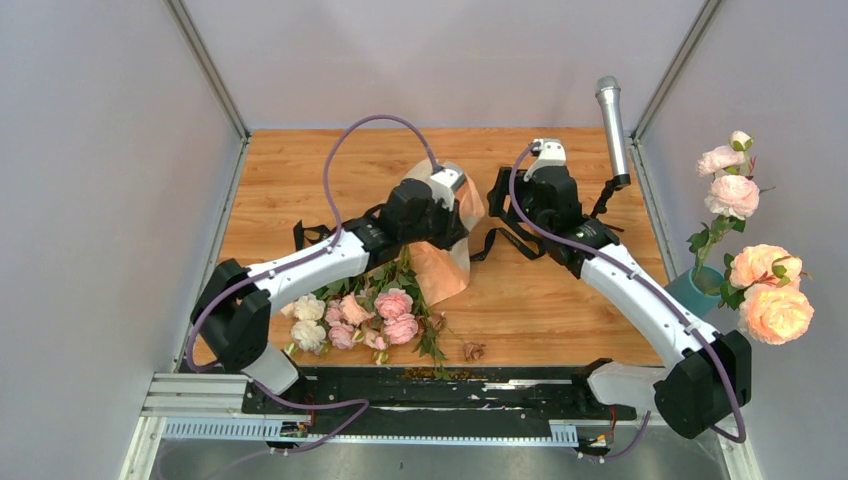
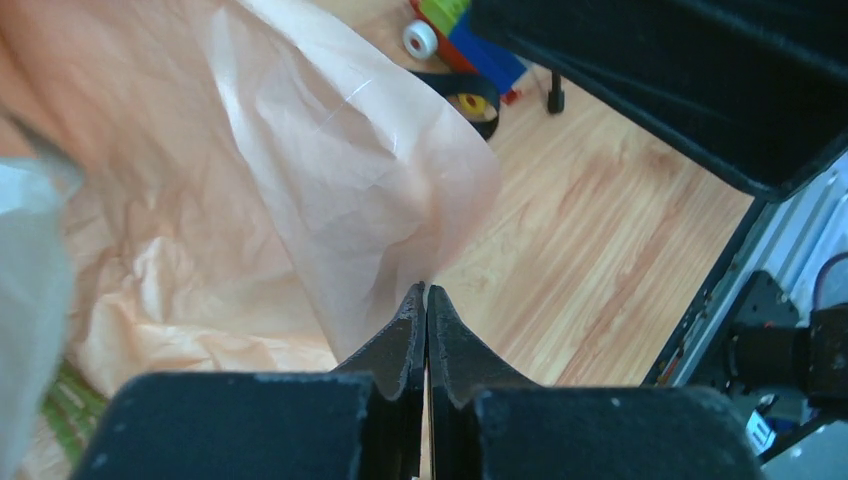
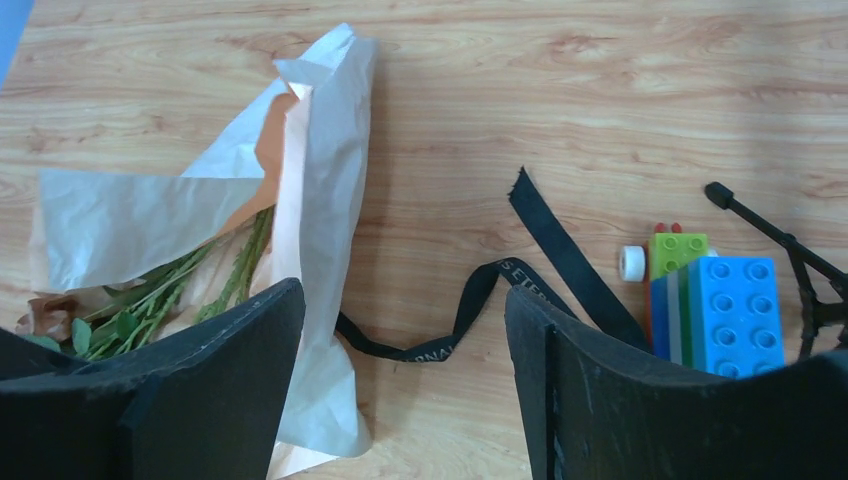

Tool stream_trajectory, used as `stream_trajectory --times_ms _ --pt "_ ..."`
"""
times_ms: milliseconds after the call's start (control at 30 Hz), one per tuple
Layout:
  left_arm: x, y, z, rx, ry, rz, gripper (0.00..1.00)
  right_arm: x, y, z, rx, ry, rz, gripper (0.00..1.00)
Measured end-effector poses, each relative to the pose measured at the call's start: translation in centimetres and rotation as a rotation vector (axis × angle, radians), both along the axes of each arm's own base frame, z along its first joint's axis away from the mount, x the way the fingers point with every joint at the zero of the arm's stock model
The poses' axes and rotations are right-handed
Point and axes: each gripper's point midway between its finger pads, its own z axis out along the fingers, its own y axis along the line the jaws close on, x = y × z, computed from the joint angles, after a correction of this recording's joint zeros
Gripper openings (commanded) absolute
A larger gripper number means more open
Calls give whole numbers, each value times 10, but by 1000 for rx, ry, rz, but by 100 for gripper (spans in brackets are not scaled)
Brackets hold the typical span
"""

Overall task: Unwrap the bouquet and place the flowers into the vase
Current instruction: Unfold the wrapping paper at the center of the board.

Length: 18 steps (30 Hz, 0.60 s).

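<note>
Left tool pinches the kraft paper; right tool gapes.

Left wrist: wrapping paper is blurred close to the lens, and its edge vanishes between the closed left gripper fingertips. Top view hides those fingertips under the wrist. Vase: leaves cover part of its rim, most of the teal shows. Right wrist: right gripper fingers cover parts of the ribbon, toy blocks and stems. Ribbon print is only partly legible.
</note>
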Motion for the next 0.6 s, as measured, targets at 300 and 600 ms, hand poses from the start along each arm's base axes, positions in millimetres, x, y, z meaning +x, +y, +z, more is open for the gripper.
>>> stream_trajectory --times_ms 300,600 --pt "-18 -17 -20 105 -20 -77 68 -5 -14 12 -10 -30 -50 79" --pt "-17 6 38 123 -126 -33 100 -9 0 -2 -14 22 34 79"
